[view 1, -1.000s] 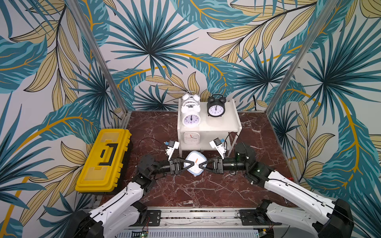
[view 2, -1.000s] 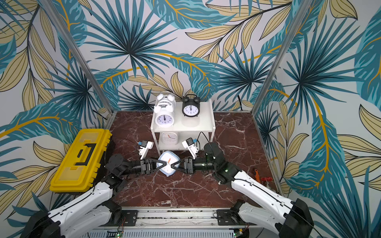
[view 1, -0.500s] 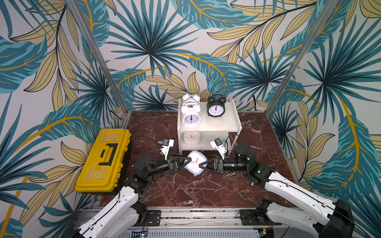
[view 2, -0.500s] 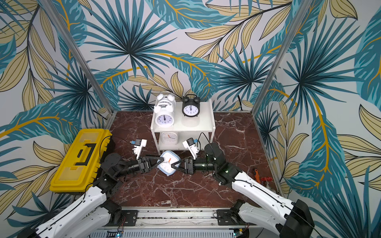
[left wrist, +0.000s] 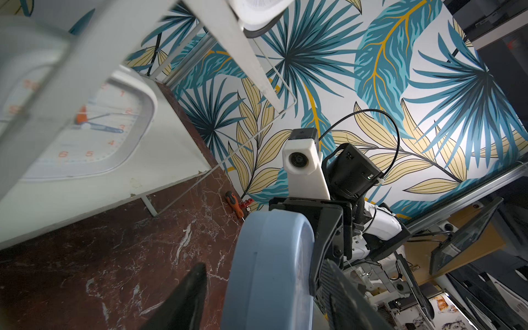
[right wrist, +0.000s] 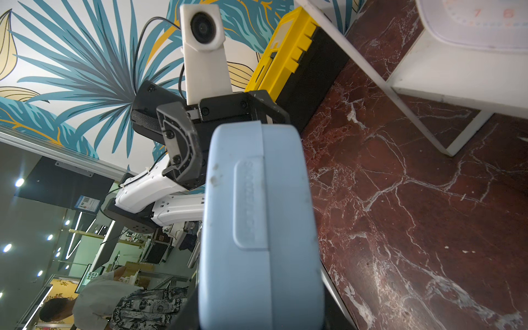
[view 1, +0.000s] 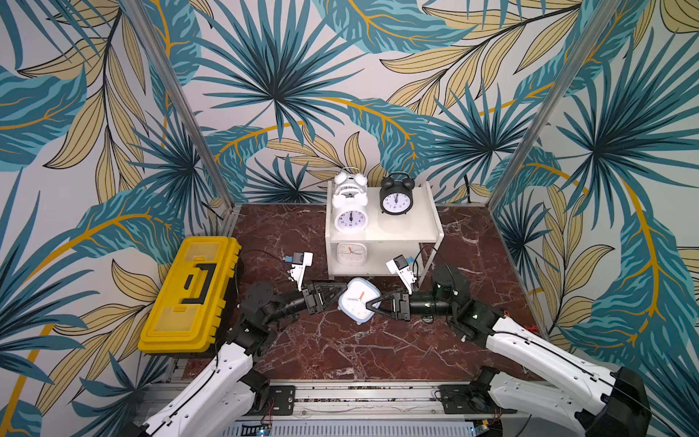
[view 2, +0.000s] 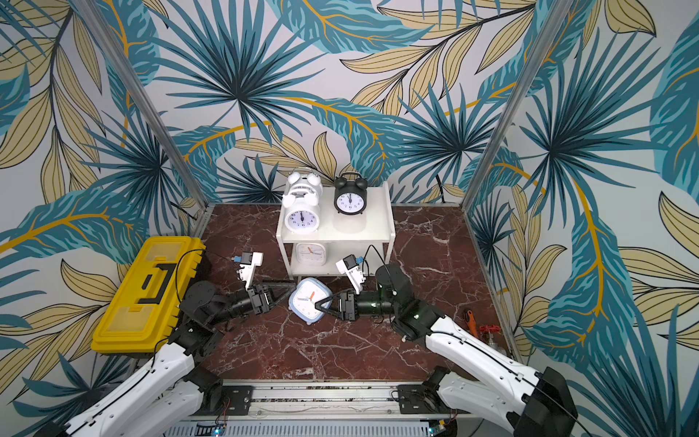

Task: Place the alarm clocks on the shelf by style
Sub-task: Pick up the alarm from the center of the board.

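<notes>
Shows the left hand (view 1: 339, 297) a little further back toward the yellow toolbox (view 1: 189, 299) than a second ago. Its jaws are wider too, now loose around one edge of the light-blue square clock (view 1: 353, 304) and clear of it on one side in the left wrist view. Has the right hand (view 1: 368, 305) clamped on the opposite edge, holding the clock tilted, low over the marble worktop (view 1: 340, 352) and just in front of the shelf (view 1: 416, 227). Cannot tell whether a corner touches down.

Reads as the close of a hand-to-hand pass. Already has the white twin-bell clocks (view 1: 350, 221) and the black twin-bell clock (view 1: 395, 200) on the top board, and the white square clock (view 1: 351, 253) on the lower one.

Next, probably: clear the left hand fully, stand the blue clock upright, and slide it onto the lower board beside its white match without bumping that neighbour or the thin front leg.
</notes>
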Robot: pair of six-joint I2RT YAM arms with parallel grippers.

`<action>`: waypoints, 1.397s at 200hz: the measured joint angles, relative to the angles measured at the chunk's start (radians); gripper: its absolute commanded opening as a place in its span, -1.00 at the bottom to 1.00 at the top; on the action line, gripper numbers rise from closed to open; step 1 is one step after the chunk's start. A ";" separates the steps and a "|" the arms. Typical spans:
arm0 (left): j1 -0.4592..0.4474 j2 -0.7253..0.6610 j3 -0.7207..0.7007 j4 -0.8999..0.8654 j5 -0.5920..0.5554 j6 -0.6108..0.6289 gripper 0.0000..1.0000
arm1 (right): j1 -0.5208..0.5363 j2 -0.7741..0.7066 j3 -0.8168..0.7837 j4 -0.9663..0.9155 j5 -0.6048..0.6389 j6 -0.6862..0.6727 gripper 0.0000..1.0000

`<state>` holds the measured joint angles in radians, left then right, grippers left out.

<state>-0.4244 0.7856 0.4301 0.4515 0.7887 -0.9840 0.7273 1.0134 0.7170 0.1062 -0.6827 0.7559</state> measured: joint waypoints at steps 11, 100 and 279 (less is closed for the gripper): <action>0.000 0.013 0.000 0.015 0.024 -0.008 0.36 | 0.000 0.000 0.000 0.001 -0.003 0.001 -0.56; 0.002 0.043 0.000 0.090 0.118 -0.039 -0.24 | 0.000 0.001 0.000 0.040 -0.040 0.028 -0.54; 0.002 0.096 -0.133 0.480 -0.146 -0.245 -0.74 | 0.072 0.019 -0.143 0.447 0.309 0.200 0.07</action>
<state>-0.4225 0.8814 0.2974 0.9310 0.6422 -1.2285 0.7990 1.0328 0.5743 0.5537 -0.3737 0.9562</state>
